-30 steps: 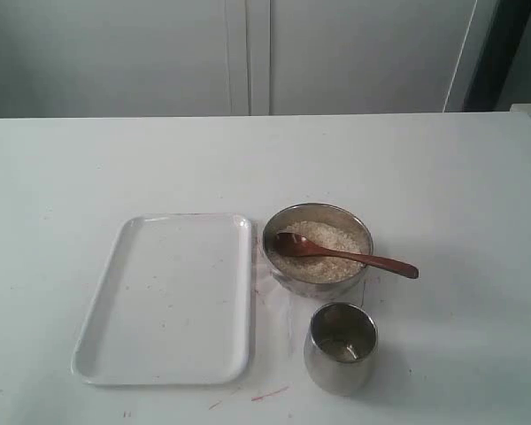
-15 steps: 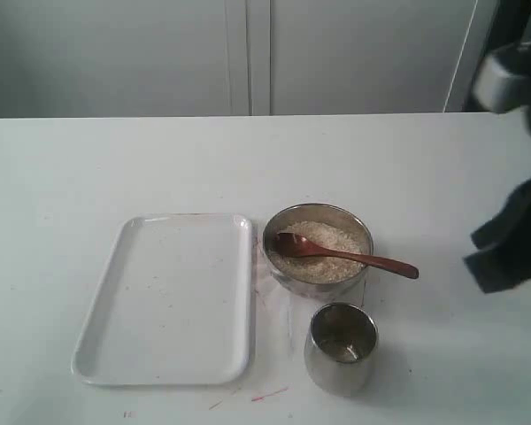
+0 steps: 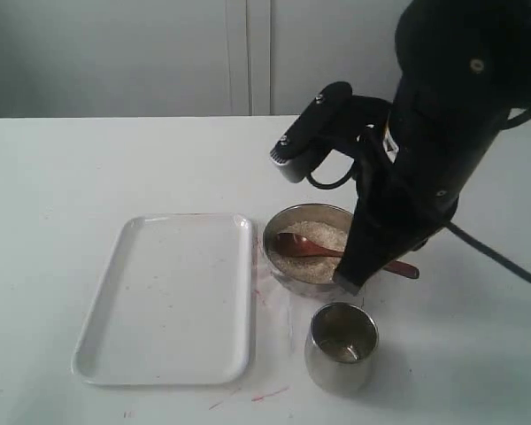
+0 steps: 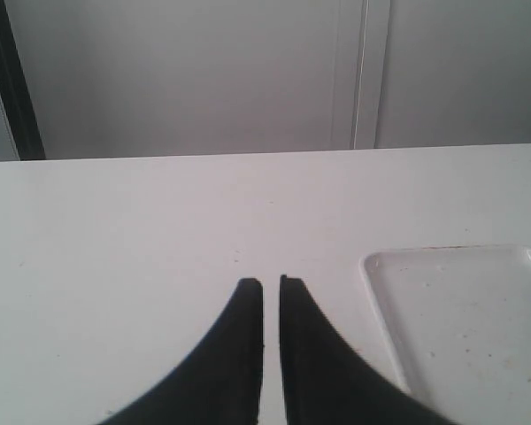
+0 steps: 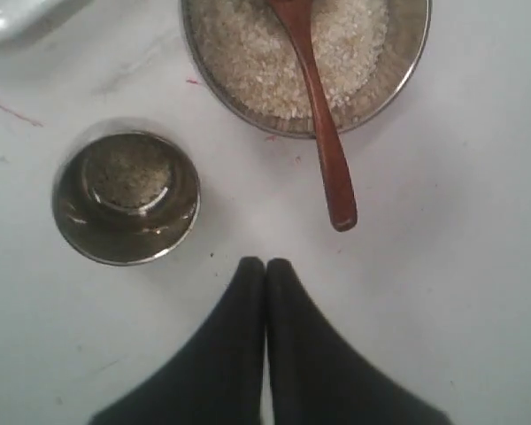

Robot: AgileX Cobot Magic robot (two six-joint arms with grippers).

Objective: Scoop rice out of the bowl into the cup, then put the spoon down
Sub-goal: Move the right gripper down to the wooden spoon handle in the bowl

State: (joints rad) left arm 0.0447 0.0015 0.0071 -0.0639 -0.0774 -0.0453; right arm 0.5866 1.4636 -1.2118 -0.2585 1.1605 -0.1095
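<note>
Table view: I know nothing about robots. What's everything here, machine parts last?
table: one, white, under everything
bowl: one, shiny steel, mid-table
rice: one heap, off-white, in bowl
spoon: one, reddish-brown wood, scoop in rice, handle out over rim
cup: one, shiny steel, in front of bowl
tray: one, white, left of bowl
right arm: one, black, above bowl
right gripper: one, black, shut, near spoon's handle end, not touching
left gripper: one, black, slightly open, over table beside tray
</note>
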